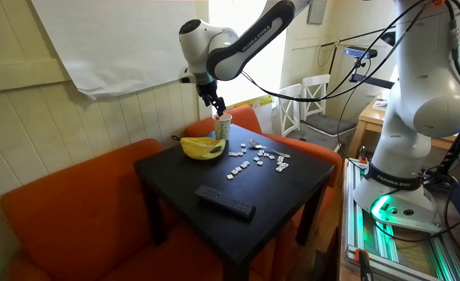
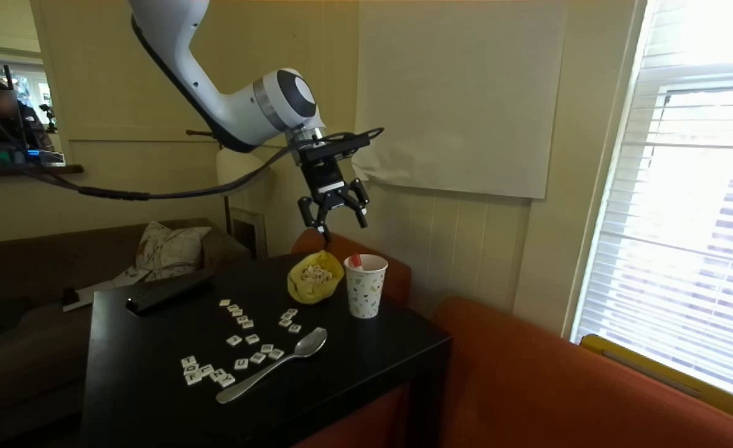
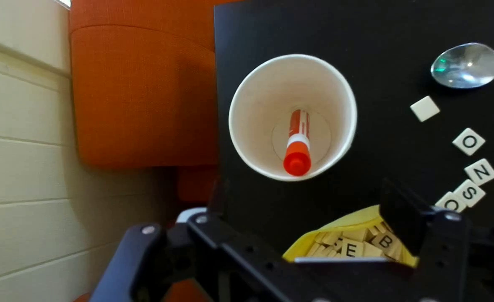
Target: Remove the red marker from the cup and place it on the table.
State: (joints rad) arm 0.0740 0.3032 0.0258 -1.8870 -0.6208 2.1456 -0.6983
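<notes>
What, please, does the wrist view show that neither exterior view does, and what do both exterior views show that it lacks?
Only the wrist view looks into the cup down to its floor, revealing the lower part of the red marker. Only the exterior views show the remote, the cup's patterned outside and the robot arm. All share the marker's red upper end, the spoon, the letter tiles, the yellow container, the black table and the end effector.

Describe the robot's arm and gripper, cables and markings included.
The arm is white and rounded, with a black panel lettered FRANKA EMIKA in white, a green light glowing at its base, and black cables alongside. The gripper is black, with two angular, jointed fingers.
</notes>
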